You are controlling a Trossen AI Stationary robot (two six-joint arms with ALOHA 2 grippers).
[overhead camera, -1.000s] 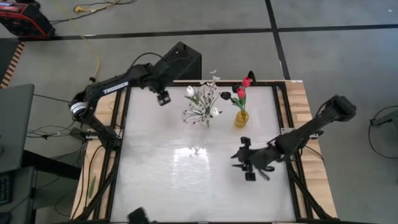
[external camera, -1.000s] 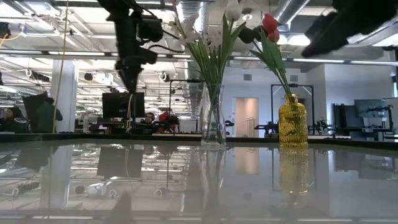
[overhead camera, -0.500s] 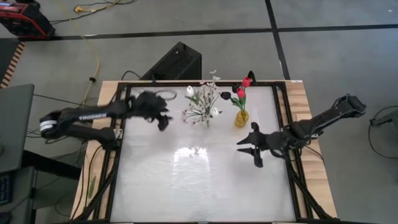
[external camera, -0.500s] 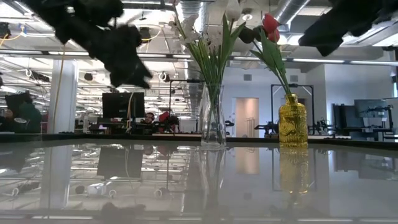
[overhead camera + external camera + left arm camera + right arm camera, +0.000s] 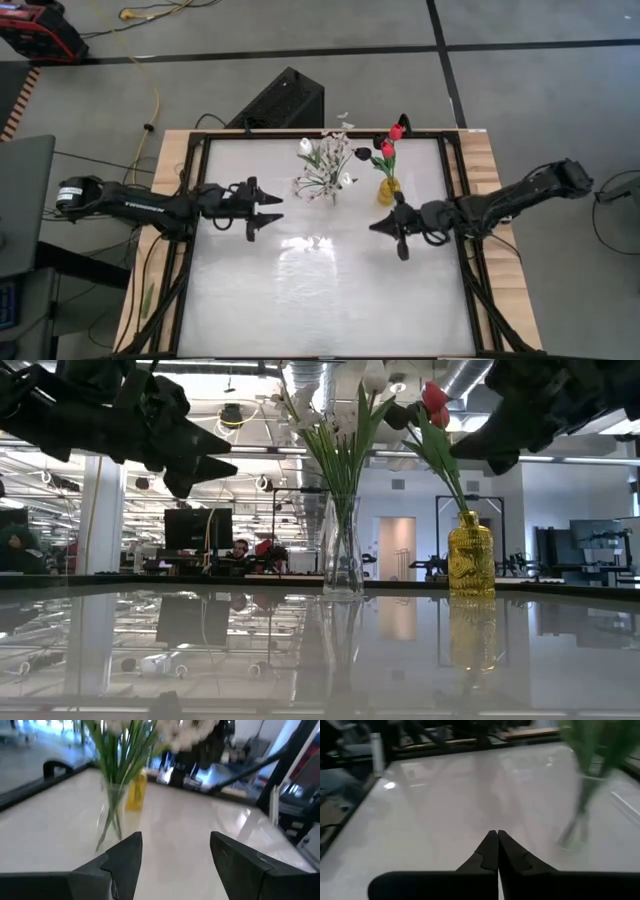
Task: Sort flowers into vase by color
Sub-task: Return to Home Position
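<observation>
- High view: the white flowers stand in the clear vase at the far middle of the tabletop, with the red tulips in the yellow vase just beside it. The left pincer hovers high to one side of the vases and the right pincer to the other, each pointing inward.
- Low view: both arms hang above the tabletop, clear of the glass. The right one sits close to the tulip heads, so it is best drawn straight back, not swung across the blooms.
- Left wrist view: the left pincer's fingers are spread wide with nothing between them. Both vases lie ahead, so retreat rearward along the arm's own line.
- Right wrist view: the right pincer is pressed closed and empty. A blurred vase of green stems stands off to one side, so go slowly until past it.
</observation>
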